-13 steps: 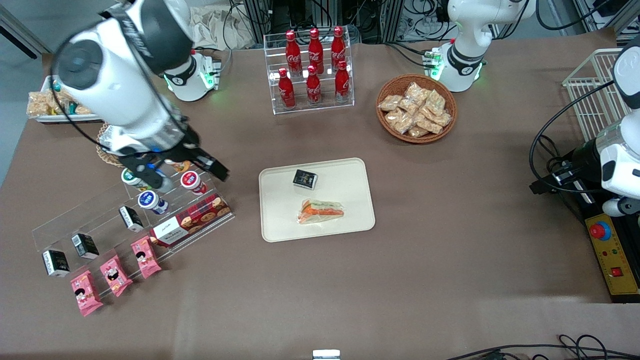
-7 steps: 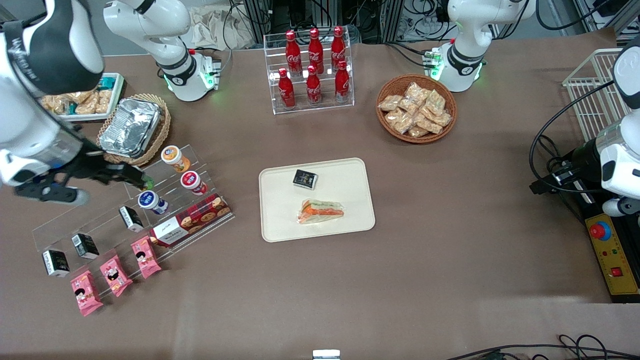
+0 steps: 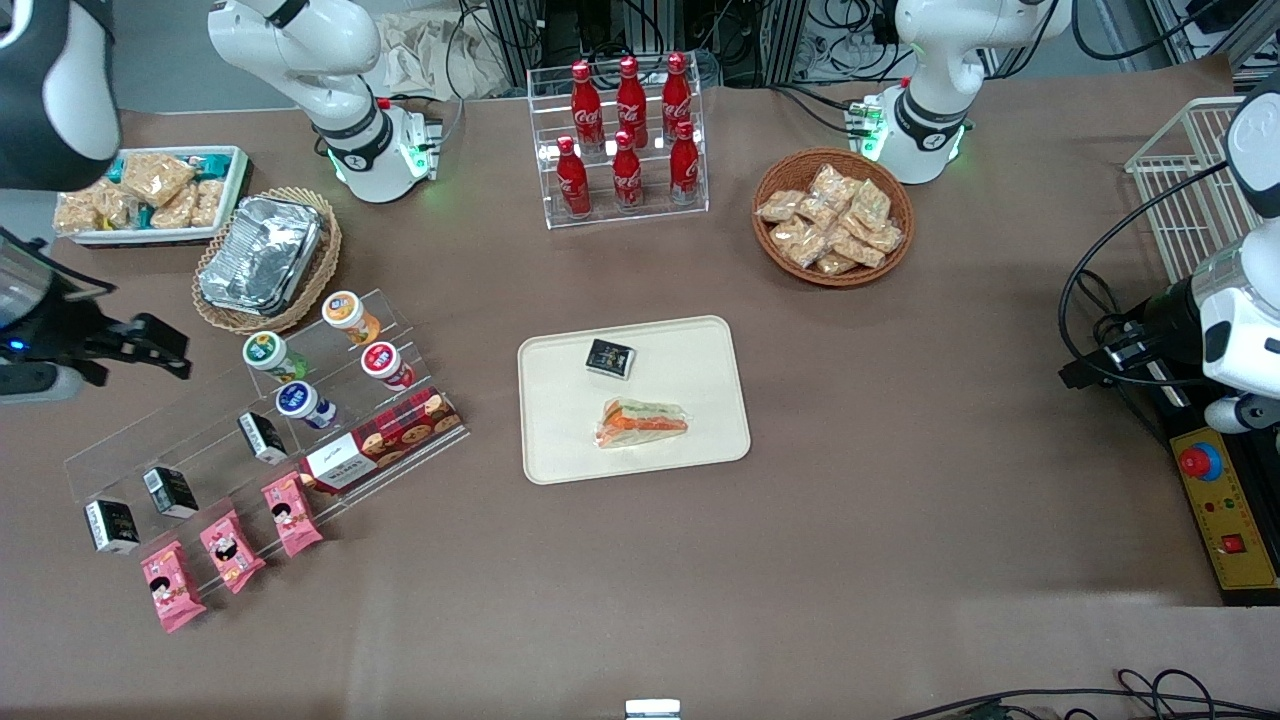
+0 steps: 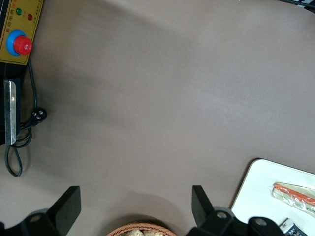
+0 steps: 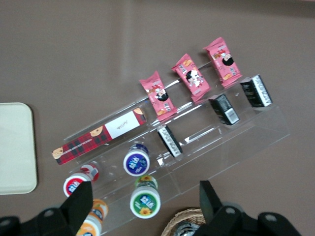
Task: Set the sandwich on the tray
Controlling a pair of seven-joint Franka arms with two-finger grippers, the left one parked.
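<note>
I see the tray [image 3: 700, 350] lying flat mid-table, well away from my gripper [image 3: 150, 345], which hangs at the working arm's end of the table, above the edge of the clear rack [image 3: 200, 430]. In the wrist view its two fingers [image 5: 78, 201] stand wide apart with nothing between them, so it is open and empty. The sandwich [image 3: 642, 422] lies on the tray, beside a small black box [image 3: 610, 358], so I judge the placing done. If I had to lift it, I expect it light, soft and easily crushed, with slippery wrap. I would pinch gently across the thick bread faces near the middle, not the thin corner.
</note>
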